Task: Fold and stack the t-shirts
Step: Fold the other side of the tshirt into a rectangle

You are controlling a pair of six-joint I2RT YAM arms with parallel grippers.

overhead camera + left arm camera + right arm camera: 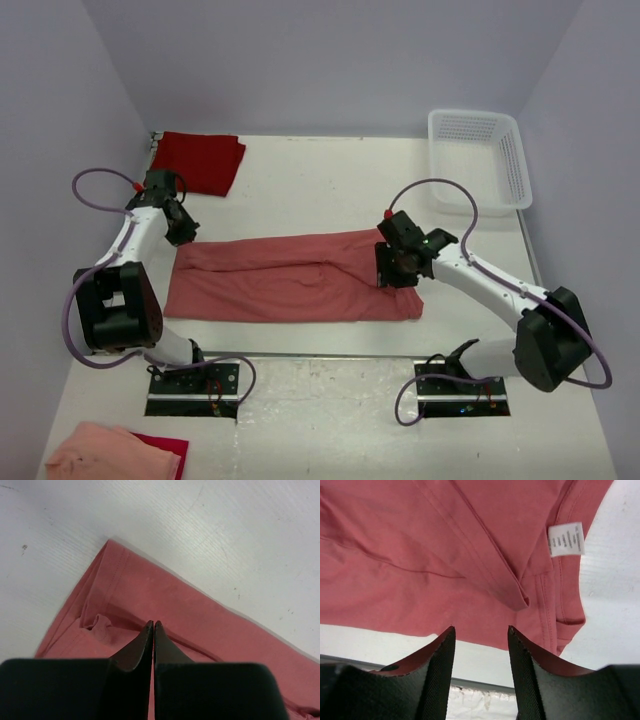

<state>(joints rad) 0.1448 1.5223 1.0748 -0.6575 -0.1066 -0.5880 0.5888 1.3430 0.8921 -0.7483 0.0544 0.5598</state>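
Observation:
A salmon t-shirt [290, 280], folded into a long band, lies across the middle of the table. Its white neck label [565, 539] shows in the right wrist view. My left gripper [183, 232] is at the band's far left corner. In the left wrist view it [154, 623] is shut, with creases in the salmon t-shirt [165, 600] running up to its tips. At the band's right end my right gripper [393, 270] stands open [481, 629], with nothing between its fingers above the shirt's near edge [470, 625]. A crimson t-shirt [200, 160] lies folded at the back left.
A white mesh basket [480, 160] stands at the back right. A peach-pink cloth [110, 455] lies at the near left corner, beside the left arm's base. The table's front edge runs just below the salmon shirt.

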